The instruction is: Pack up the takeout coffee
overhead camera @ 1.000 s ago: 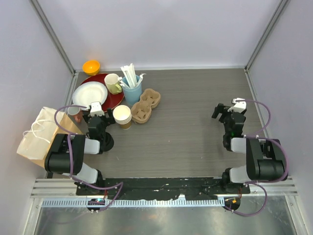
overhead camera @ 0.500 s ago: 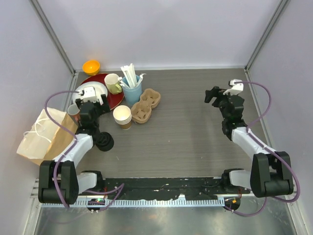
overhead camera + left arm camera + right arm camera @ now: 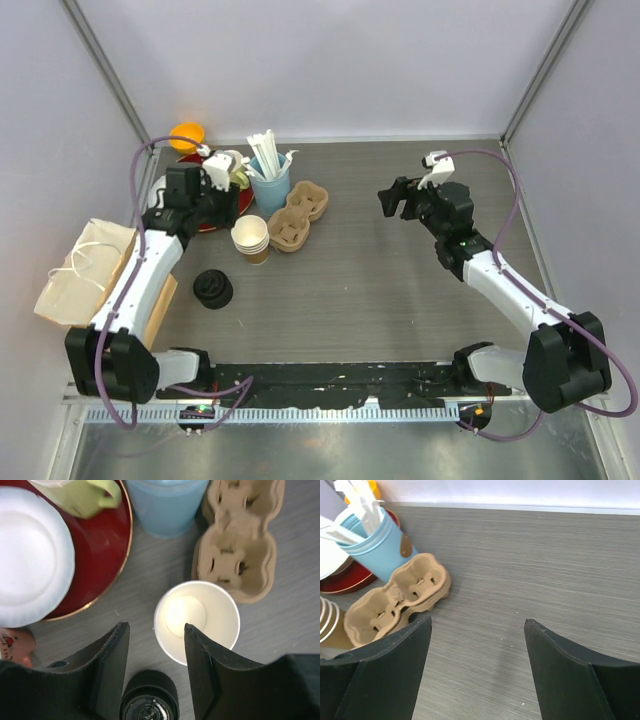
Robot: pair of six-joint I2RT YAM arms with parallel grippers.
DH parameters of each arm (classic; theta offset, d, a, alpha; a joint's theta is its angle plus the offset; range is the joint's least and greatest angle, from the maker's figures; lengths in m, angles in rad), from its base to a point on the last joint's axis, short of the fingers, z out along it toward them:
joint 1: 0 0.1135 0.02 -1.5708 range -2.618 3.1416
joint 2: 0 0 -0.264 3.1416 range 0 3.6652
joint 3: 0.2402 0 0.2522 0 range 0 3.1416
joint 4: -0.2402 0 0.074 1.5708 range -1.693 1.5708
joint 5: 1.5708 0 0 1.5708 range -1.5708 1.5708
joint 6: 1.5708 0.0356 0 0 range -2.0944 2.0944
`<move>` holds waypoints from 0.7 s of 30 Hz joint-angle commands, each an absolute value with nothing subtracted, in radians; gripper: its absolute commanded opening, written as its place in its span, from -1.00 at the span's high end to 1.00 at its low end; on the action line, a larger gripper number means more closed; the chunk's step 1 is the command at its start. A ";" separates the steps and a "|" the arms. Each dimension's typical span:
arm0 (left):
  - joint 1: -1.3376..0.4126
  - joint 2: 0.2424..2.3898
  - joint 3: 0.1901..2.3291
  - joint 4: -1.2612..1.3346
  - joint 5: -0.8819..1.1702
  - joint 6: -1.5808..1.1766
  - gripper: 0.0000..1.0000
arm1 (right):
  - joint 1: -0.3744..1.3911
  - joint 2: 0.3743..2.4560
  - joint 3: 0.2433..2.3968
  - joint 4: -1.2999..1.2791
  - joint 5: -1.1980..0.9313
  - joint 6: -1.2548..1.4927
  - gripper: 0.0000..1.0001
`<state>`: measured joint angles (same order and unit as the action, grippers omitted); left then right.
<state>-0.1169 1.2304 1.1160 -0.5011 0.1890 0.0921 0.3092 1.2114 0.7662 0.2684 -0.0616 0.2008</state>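
The cups point(image 3: 196, 622) stand nested in one stack on the desk point(image 3: 380, 290), open and unlidded, just beside the near end of the carrier point(image 3: 237, 555). The black lids point(image 3: 148, 700) sit in their own pile on the desk nearby, apart from the stack. The left tool point(image 3: 155, 630) hangs above the stack's left rim with its fingers spread and nothing between them. The right tool point(image 3: 476, 630) is also spread and empty, out over bare desk and facing the carrier from the other side.

The step looks like taking the top cup off the stack. To do it well, the left tool should shift right until the rim wall lies between the fingers, or until they straddle the whole cup. It should then sink only as deep as the top cup's lip, so the ones below are not pinched along with it. Paper walls crush, so the squeeze should be light, and the lift straight up and slow. If the stack rises as one, the right tool can come in to hold the lower cups down. The blue cup point(image 3: 165, 505) and the red plate point(image 3: 100, 555) are close, so wide sideways swings are best avoided
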 commanded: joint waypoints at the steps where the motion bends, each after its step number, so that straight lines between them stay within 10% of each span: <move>1: -0.182 1.353 1.170 -0.655 0.081 0.140 0.00 | 0.344 1.221 0.828 0.227 -0.109 0.198 -0.59; 11: -0.221 1.450 1.236 -0.667 0.024 0.146 0.44 | 0.365 1.221 0.834 0.216 -0.092 0.164 -0.59; 21: -0.222 1.446 1.235 -0.621 0.031 0.149 0.40 | 0.370 1.256 0.853 0.210 -0.121 0.156 -0.59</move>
